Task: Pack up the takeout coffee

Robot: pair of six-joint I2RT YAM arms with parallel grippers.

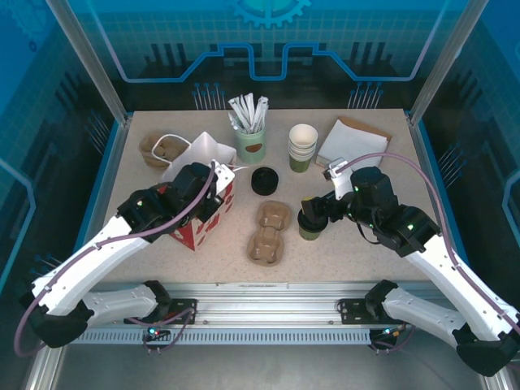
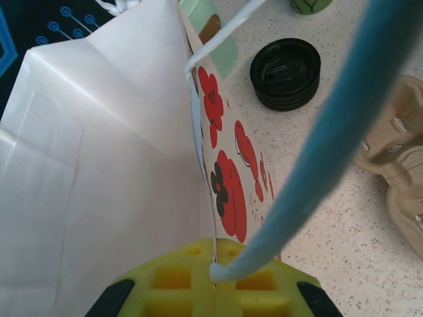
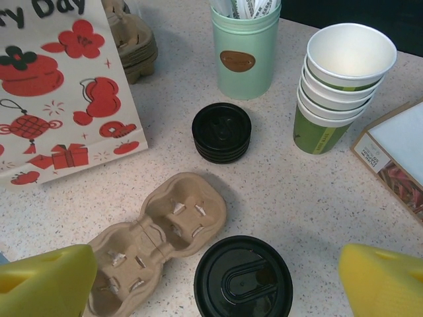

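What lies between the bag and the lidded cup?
Pulp cup carriers lie between the bag and the lidded cup. The top view shows this best, and the right wrist view shows it too.

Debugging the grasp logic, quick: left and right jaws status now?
Left gripper: shut on the paper bag.
Right gripper: open, empty.

bright even overhead light, soft shadows, mostly sharp
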